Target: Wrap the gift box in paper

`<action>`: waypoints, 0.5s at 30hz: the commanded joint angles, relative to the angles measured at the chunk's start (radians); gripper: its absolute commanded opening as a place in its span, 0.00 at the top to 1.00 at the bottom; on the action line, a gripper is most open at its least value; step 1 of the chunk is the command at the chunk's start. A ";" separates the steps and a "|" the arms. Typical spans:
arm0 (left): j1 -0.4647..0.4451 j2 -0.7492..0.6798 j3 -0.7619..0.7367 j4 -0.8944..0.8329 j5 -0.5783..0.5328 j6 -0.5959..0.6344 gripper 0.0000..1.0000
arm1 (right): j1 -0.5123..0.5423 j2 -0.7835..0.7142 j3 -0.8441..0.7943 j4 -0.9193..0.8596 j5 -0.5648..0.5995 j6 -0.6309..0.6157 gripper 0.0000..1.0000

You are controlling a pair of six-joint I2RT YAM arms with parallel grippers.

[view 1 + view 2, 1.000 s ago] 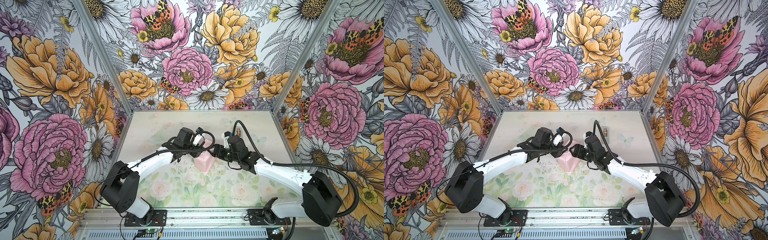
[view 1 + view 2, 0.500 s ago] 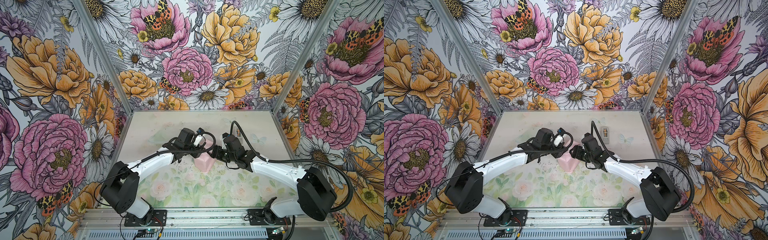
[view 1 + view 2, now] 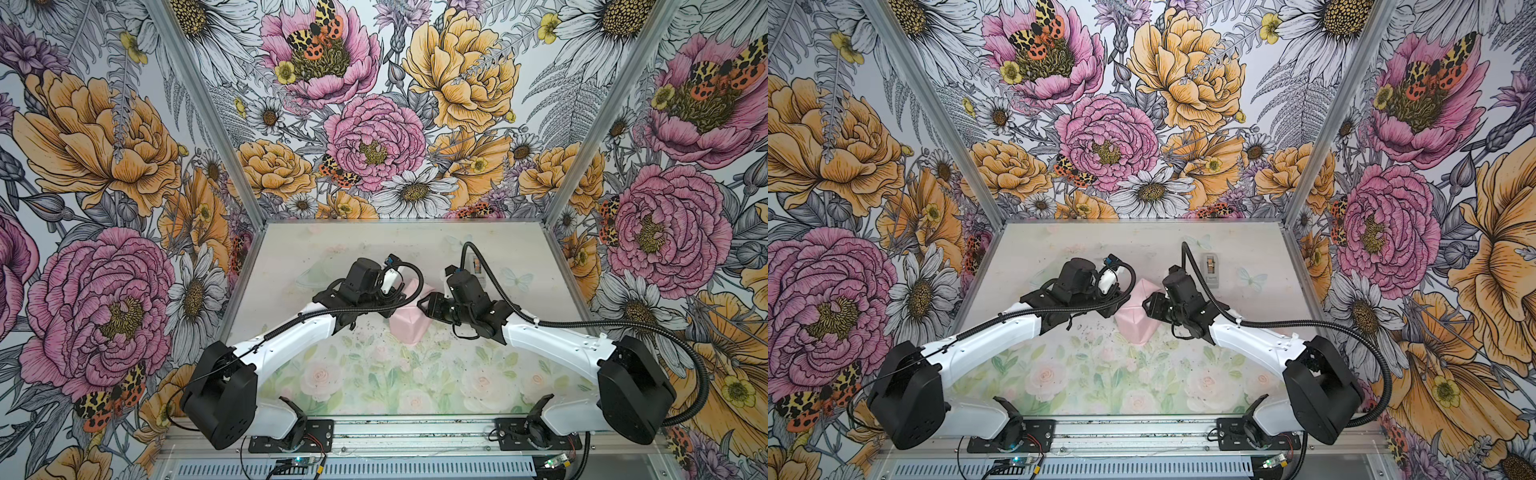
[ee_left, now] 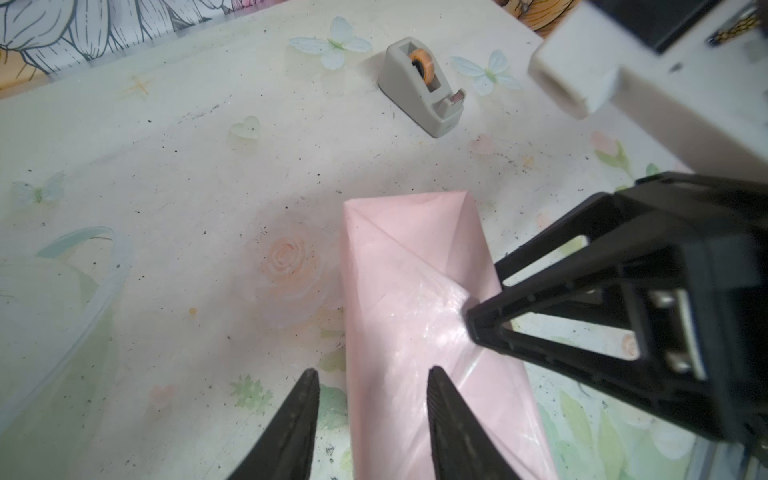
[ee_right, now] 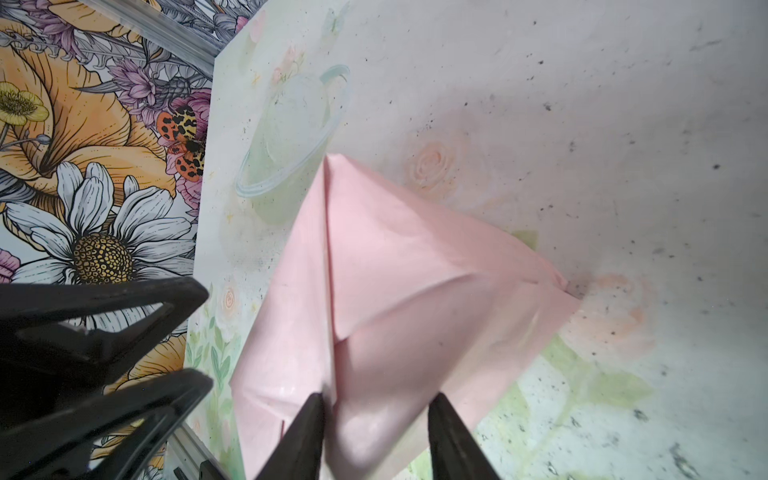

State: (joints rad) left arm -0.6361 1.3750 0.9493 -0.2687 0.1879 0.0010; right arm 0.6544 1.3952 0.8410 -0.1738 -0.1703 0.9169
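Paper, pink face outward, is folded into a blocky parcel mid-surface, between the two arms. The left gripper has its jaws released, straddling the parcel's edge. The right gripper has its jaws flanking a raised fold; whether they pinch it I cannot tell. A grey tape dispenser stands apart, nearer the back wall.
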 commanded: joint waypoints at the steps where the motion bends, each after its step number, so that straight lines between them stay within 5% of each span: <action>1: 0.009 -0.002 -0.016 0.069 0.076 -0.030 0.61 | -0.021 0.025 0.001 -0.064 0.001 -0.050 0.60; 15: -0.021 0.113 -0.050 0.077 0.113 -0.038 0.86 | -0.077 0.043 0.006 -0.050 -0.096 -0.107 0.64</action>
State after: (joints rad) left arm -0.6445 1.4761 0.9333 -0.1833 0.2848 -0.0280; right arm 0.5919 1.4052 0.8436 -0.1646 -0.2699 0.8497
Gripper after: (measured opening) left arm 0.145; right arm 0.359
